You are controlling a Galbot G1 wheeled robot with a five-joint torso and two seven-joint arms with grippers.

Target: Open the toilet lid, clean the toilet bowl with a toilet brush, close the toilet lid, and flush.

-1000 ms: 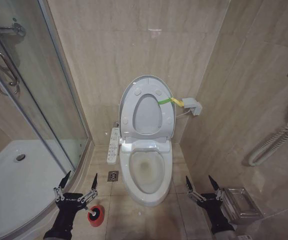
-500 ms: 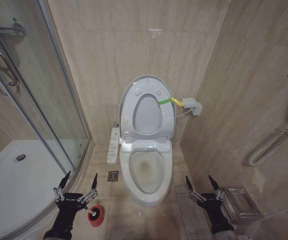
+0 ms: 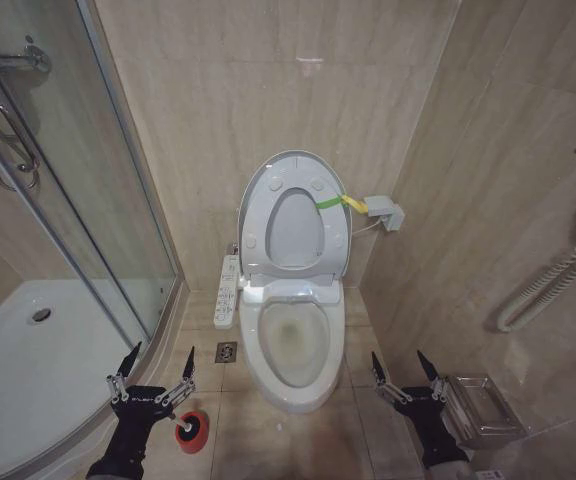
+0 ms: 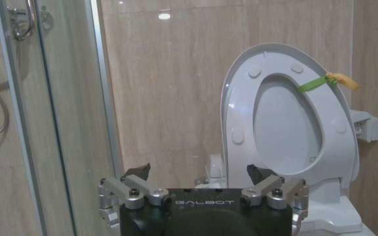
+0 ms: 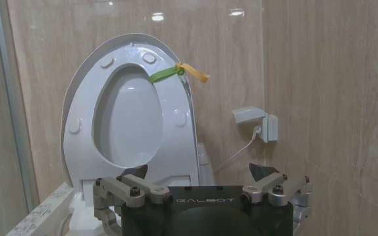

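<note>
Two claws hung low over the tiled floor, one to each side of the toilet bowl [image 3: 290,345], both spread wide and holding nothing. The left claw [image 3: 155,372] sat just above and beside the toilet brush [image 3: 190,430], whose round red cup stood on the floor by its inner finger; only the dark tip, the red holder and a bit of the pale handle showed, so the handle's line was hard to read. That put the brush on the left arm's side, well apart from the right claw [image 3: 402,371], which hovered near a steel wall box [image 3: 478,408]. Judging by that, the left arm looked better placed for the pick, reaching down and slightly inward. Farther back, the glossy white ceramic bowl lay open, its long oval running away from the robot. Beyond it the toilet lid [image 3: 296,218] stood upright against the beige wall, smooth plastic with a yellow-green band at its edge.
</note>
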